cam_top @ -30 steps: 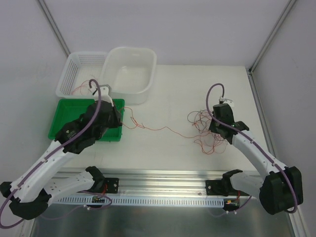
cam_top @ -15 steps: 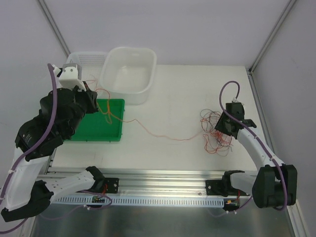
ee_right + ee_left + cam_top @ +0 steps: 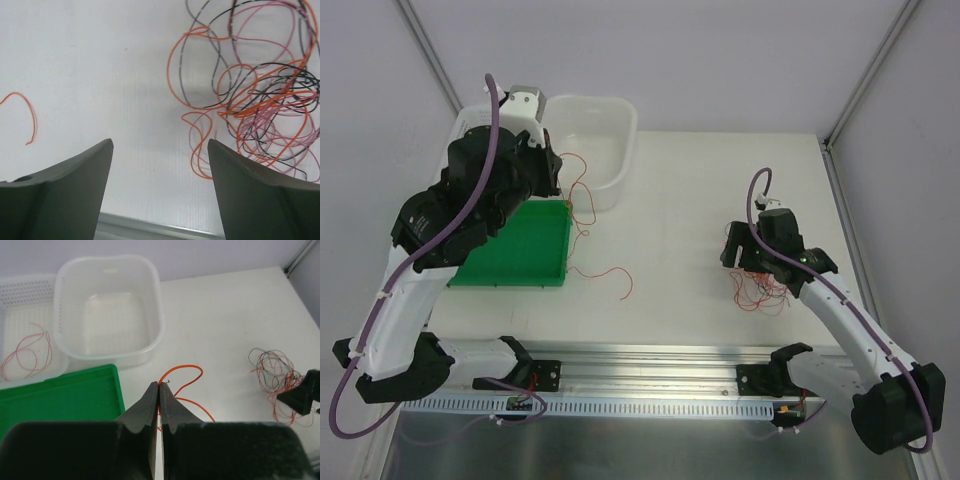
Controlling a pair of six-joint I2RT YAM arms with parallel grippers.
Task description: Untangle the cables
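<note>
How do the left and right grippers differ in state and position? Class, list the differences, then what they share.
The left gripper is shut, pinching one orange cable; the right gripper is open and holds nothing. The left gripper is by the clear tub and green tray; the right gripper is by the tangle of cables, which lies to one side, not between its jaws. Both are dark and two-fingered.

The worktop (image 3: 100, 60) is white and matt with a fine ribbed grain, edged at the near side by a rail (image 3: 650, 355) of brushed, dull-shining metal. The tub (image 3: 159, 315) is smooth, milky translucent plastic, the basket (image 3: 30, 285) is white perforated plastic, and the tray (image 3: 60, 400) is glossy green plastic. The cables (image 3: 265, 100) are hair-thin with a smooth coloured coating.
</note>
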